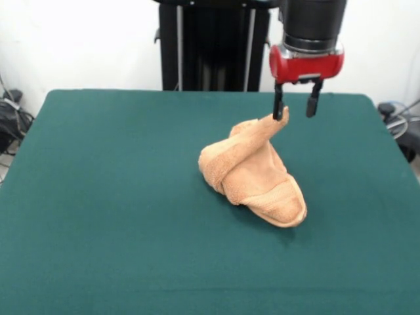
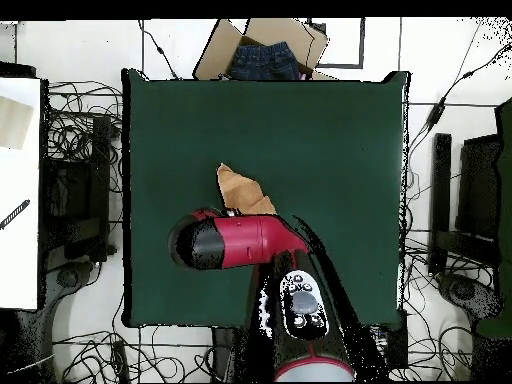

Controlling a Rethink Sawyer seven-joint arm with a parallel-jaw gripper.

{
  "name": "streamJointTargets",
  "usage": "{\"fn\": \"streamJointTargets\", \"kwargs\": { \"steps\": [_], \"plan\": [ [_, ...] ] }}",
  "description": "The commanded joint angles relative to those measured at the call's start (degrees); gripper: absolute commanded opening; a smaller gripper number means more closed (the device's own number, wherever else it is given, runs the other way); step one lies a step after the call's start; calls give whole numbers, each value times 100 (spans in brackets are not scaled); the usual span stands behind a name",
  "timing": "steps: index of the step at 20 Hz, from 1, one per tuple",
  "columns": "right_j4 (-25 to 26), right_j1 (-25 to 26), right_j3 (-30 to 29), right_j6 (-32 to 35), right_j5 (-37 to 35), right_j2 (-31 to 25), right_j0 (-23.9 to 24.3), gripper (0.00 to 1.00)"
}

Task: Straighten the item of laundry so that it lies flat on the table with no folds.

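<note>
Fingers (image 1: 279, 108) apart, clamped on nothing, though one tip meets the raised corner of the towel (image 1: 252, 174). Gripper (image 1: 296, 106) hanging over the far right of the table (image 1: 98, 197). Towel bunched in a rolled heap near mid-table, one corner peaked up toward that tip, the rest slumped lower and toward the near side. Overhead, partly hidden beneath the red arm (image 2: 235, 242). Likely trouble: a pinch catching only the very tip, so slipping free on the lift, or dragging the heap without opening its folds.
</note>
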State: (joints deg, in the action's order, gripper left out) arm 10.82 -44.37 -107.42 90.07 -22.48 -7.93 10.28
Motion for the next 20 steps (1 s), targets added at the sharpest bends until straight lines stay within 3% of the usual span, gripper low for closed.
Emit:
{"fn": "streamJointTargets", "kwargs": {
  "steps": [1, 6, 14, 20],
  "plan": [
    [298, 377, 615, 915, -244, 593, -284, 100],
    [203, 566, 397, 753, 210, 416, 9, 100],
    [255, 864, 342, 847, 573, 419, 11, 100],
    [290, 994, 177, 588, 786, 79, 340, 100]
  ]
}}
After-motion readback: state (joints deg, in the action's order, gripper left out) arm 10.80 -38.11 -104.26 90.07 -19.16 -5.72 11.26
